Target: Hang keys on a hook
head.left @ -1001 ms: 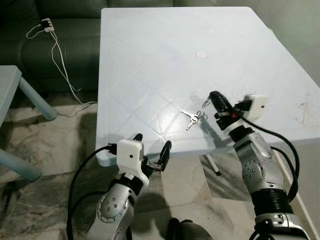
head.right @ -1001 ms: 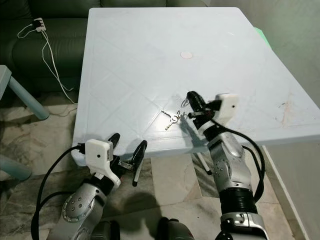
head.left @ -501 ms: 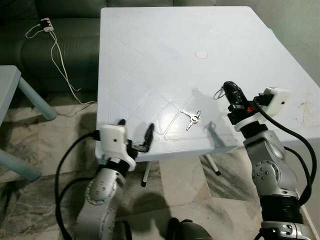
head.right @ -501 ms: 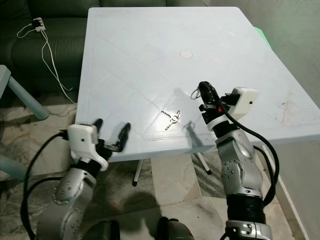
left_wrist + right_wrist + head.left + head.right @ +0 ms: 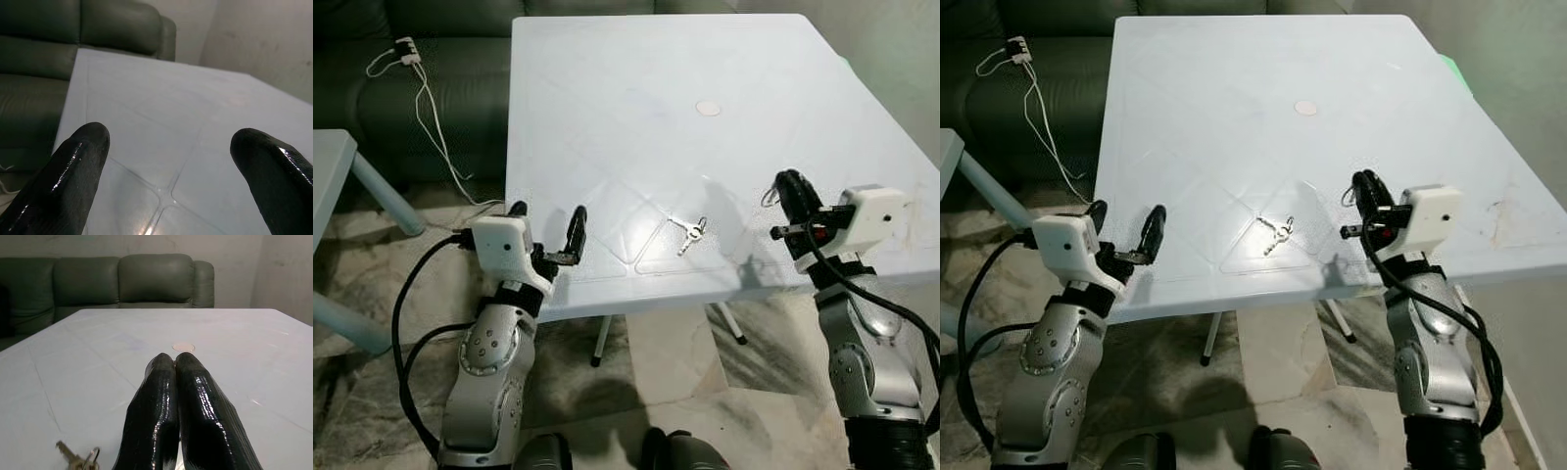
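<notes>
At the worktop's (image 5: 607, 88) near left corner, the left tool (image 5: 546, 233) is raised level with the edge, its two black fingers spread wide with nothing between them. The forearm rises steeply from below, and it looks parked in readiness, not reaching.

Farther right, the keys (image 5: 689, 231) lie flat on the worktop near its front edge, a small bunch on a ring, apart from both tools. They have evidently not been picked up, or not all of them.

Right of them, the right tool (image 5: 791, 196) is lifted above the worktop on a bent, upright forearm, fingers pressed tight together. A thin wire ring (image 5: 770, 197) hangs at its tip, apparently pinched there. No hook can be made out.
</notes>
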Controlling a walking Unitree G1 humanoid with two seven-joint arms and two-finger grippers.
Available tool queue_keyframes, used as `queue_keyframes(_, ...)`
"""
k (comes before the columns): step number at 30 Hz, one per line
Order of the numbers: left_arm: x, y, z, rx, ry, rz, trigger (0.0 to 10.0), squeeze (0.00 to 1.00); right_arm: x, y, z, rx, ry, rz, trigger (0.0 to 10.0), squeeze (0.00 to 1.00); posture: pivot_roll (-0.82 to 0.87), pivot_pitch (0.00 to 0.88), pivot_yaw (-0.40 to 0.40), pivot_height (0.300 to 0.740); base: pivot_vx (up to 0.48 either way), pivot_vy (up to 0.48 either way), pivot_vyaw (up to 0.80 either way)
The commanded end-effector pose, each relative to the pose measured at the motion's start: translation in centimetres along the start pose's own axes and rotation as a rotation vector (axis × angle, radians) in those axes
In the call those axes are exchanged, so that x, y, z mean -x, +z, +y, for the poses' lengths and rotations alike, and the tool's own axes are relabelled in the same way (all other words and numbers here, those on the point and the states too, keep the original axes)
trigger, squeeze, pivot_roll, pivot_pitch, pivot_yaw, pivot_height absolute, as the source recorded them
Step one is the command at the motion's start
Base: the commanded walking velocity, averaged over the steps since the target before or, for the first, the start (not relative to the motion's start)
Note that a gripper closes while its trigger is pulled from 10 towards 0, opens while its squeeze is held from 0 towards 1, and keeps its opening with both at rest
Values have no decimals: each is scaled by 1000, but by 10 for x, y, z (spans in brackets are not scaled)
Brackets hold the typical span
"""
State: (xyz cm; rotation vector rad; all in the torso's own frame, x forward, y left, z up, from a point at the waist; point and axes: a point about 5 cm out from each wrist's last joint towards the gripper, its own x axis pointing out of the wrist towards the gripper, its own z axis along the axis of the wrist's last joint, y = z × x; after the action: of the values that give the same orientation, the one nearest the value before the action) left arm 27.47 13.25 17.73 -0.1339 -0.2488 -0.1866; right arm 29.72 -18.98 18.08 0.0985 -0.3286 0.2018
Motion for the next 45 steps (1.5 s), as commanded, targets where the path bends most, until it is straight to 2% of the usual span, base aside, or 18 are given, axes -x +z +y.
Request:
queue_keyframes(1, -1, 0, 2, 6, 6, -11, 10000, 0, 3, 4, 0, 32, -9, -17, 10000, 0, 22, 132, -82, 721, 0, 0, 0)
queue_keyframes(5, -3, -7, 6, 48, 19, -6, 10000, 0, 7, -3, 2, 49, -32, 4, 10000, 0, 9, 100, -72, 721, 0, 0, 0)
queue_keyframes(9, -5, -17, 9, 39, 38, 15, 10000, 0, 10, -15, 3, 62, -66, 51, 10000, 0, 1, 90, -67, 721, 0, 0, 0)
queue_keyframes(18, -6, -28, 19, 81, 93, 37, 10000, 0, 16, -28, 0, 64, -117, 100, 10000, 0, -9, 85, -43, 721, 0, 0, 0)
queue_keyframes(34, -15, -28, 19, 82, 55, 32, 10000, 0, 23, -36, 1, 62, -180, 106, 10000, 0, -29, 76, 22, 721, 0, 0, 0)
queue_keyframes(45, -20, -31, 13, 84, 41, 28, 10000, 0, 26, -44, 6, 61, -186, 160, 10000, 0, -34, 68, 20, 721, 0, 0, -84)
